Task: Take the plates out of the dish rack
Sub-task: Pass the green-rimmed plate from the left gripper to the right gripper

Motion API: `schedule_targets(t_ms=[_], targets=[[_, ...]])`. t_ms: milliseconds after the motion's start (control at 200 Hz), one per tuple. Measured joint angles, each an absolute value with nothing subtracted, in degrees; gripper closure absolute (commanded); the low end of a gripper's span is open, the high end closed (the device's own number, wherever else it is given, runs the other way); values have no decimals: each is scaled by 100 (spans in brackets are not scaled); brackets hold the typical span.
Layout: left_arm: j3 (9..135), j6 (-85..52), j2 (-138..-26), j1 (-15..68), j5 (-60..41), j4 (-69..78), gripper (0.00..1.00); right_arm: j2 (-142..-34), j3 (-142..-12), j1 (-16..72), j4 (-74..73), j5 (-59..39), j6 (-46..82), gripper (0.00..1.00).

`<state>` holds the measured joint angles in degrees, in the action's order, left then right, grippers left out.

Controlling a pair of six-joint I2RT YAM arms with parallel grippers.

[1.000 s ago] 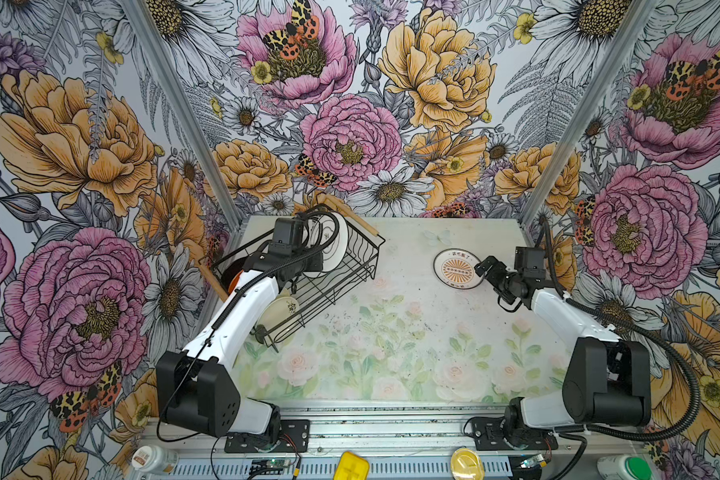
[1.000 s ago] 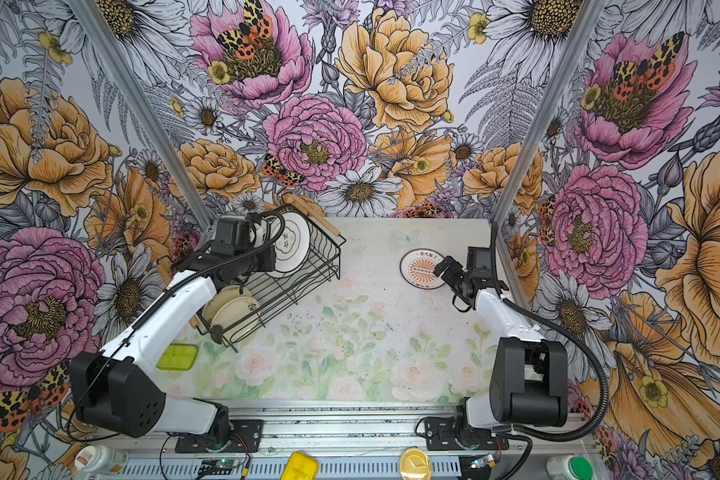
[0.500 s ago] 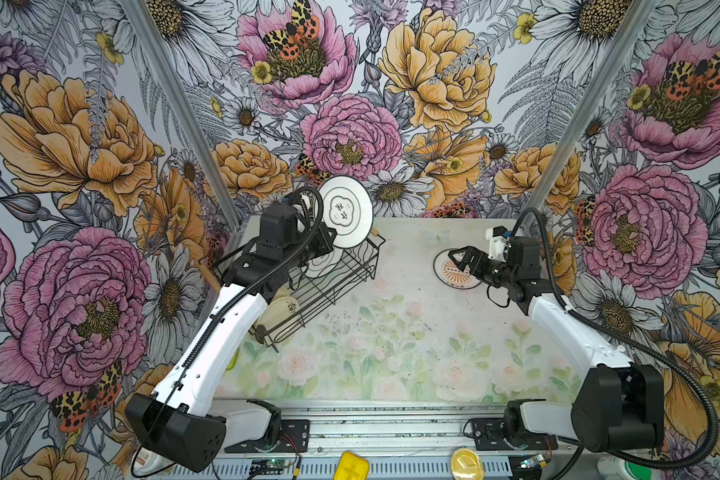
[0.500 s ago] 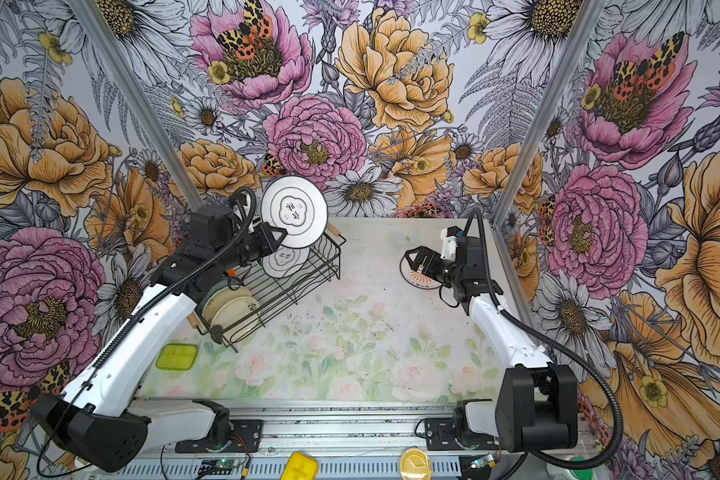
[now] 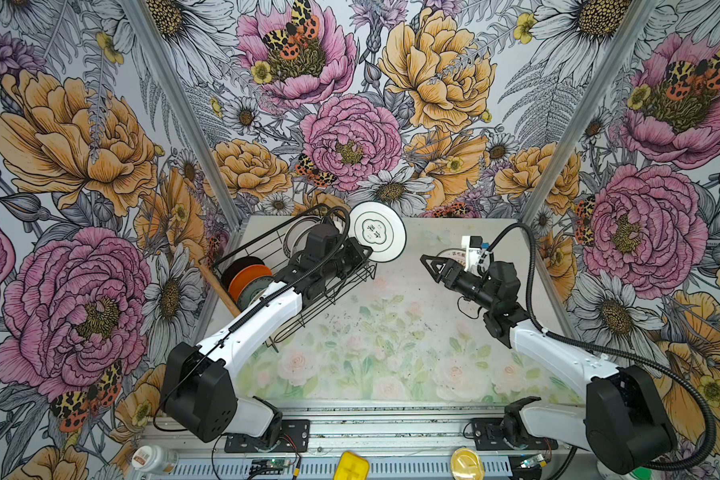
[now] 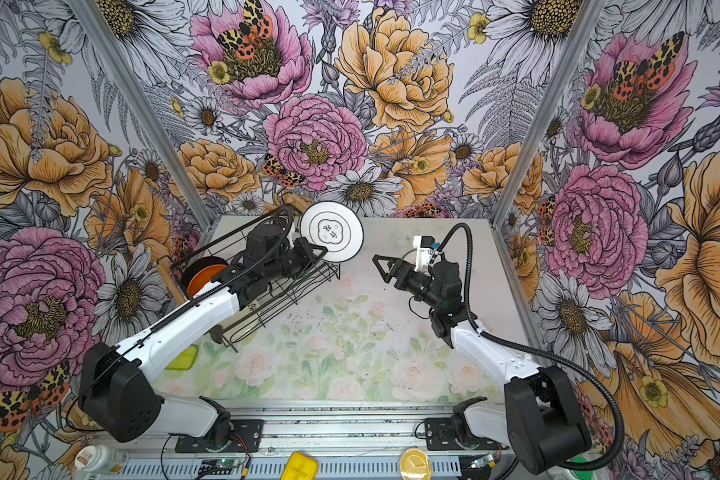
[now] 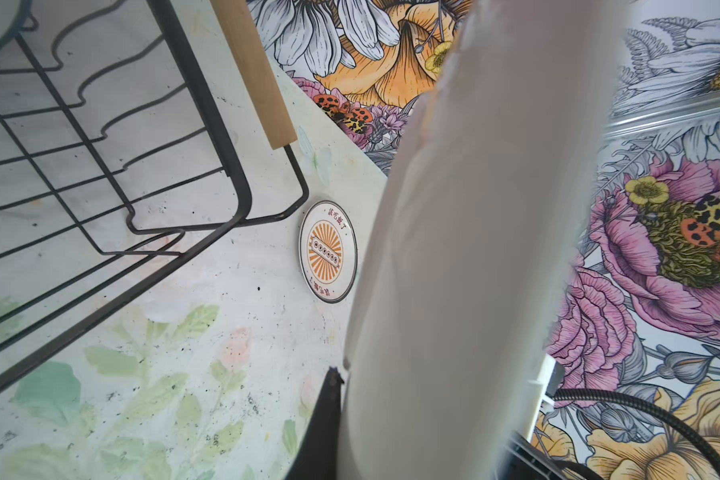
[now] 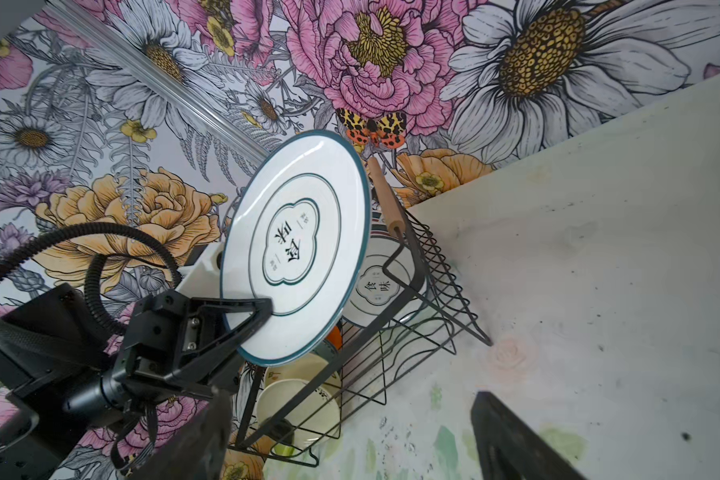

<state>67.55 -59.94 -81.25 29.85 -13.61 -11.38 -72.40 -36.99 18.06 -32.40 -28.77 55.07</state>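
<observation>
The left hand [image 5: 360, 252] pinches the rim of a white teal-banded plate [image 5: 377, 232], which is lifted clear above the right end of the dish rack [image 5: 262, 237]. More plates [image 5: 248, 277] stand in the rack at the counter's [image 5: 391, 332] far left. The right hand [image 5: 432, 268] hangs with its fingers spread and empty, near a sunburst plate [image 7: 328, 251] lying flat at the far right.

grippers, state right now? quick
Left gripper: closed, holding the white teal-rimmed plate.
Right gripper: open, empty.
</observation>
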Motion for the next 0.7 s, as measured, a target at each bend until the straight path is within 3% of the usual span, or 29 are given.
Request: schedule_targets(t_ms=[375, 701], targets=[[6375, -6661, -8270, 3166, -1660, -141, 100, -8329, -3726, 2217, -4700, -2521, 6368, 23], [6307, -6718, -8305, 3194, -1774, -5, 100, -9102, -4141, 2220, -5640, -2512, 7011, 46]])
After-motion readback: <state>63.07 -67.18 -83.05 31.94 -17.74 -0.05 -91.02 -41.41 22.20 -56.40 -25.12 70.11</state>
